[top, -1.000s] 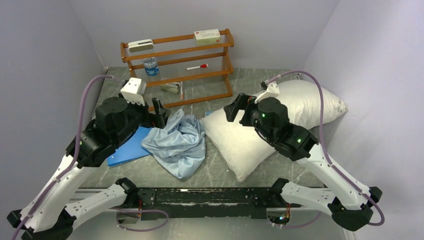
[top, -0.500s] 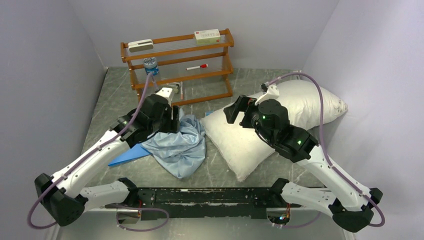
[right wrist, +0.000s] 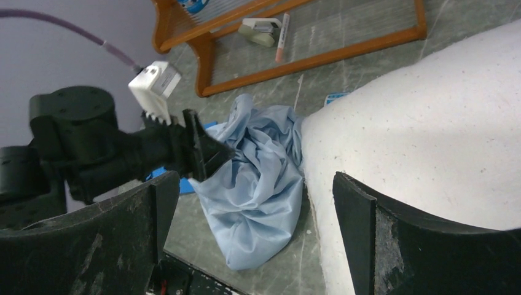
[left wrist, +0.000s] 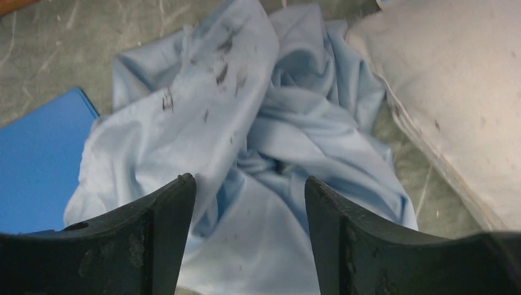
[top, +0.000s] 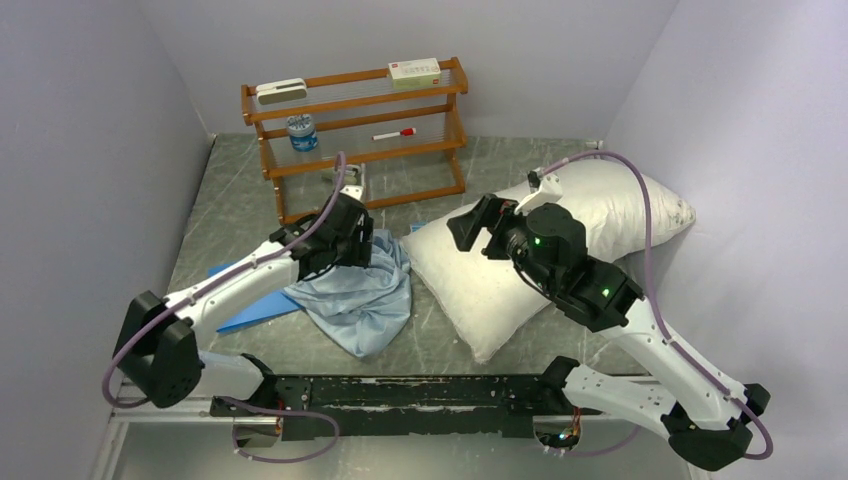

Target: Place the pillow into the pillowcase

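Note:
The pillowcase [top: 365,295] is a crumpled light-blue heap in the middle of the table, touching the left edge of the big white pillow [top: 470,285]. My left gripper [top: 357,245] hangs over the heap's upper left part. In the left wrist view that gripper [left wrist: 249,184] stands open, with the pillowcase [left wrist: 246,123] folds beyond its tips and the pillow [left wrist: 454,80] at the right. My right gripper [top: 475,222] is open above the pillow's left corner. The right wrist view shows this gripper [right wrist: 258,184] empty, over the pillowcase [right wrist: 264,178] and pillow [right wrist: 430,123].
A wooden rack [top: 360,130] stands at the back with a box [top: 414,70], a jar [top: 301,132] and a marker [top: 393,133]. A flat bright-blue rectangle [top: 250,300] lies partly under the pillowcase's left side. Walls close in on both sides.
My left arm has moved down, bringing its gripper closer to the pillowcase, jaws slightly narrower. The right arm has barely shifted.

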Robot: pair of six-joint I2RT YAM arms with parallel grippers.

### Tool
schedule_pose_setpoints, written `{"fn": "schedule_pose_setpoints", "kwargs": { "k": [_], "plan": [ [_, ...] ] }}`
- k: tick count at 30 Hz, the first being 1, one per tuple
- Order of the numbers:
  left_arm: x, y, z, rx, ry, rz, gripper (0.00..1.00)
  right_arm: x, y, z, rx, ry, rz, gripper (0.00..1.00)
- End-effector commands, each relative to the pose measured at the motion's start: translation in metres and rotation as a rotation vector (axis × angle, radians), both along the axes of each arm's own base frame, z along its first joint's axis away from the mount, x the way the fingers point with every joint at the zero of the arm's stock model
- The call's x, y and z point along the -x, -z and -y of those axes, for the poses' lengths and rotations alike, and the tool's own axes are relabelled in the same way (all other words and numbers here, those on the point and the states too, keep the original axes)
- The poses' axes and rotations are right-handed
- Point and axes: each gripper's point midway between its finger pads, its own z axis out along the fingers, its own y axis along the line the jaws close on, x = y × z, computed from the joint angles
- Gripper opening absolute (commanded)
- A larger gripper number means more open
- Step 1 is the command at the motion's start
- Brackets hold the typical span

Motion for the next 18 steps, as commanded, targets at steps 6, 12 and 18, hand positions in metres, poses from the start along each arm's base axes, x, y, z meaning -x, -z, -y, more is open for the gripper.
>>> {"fn": "schedule_pose_setpoints", "kwargs": {
  "k": [6,12,18],
  "plan": [
    [-0.046,-0.006,0.004,-0.010,-0.031,0.068,0.32,0.010,-0.002,-0.008,-0.027,-0.076,0.028,0.99],
    [-0.045,-0.059,-0.003,0.003,-0.022,0.159,0.05,0.016,0.010,-0.027,-0.065,-0.168,0.024,0.97],
    [-0.037,-0.156,-0.019,0.073,-0.040,0.348,0.05,0.008,0.023,-0.045,-0.035,-0.200,-0.018,0.96]
  ]
}}
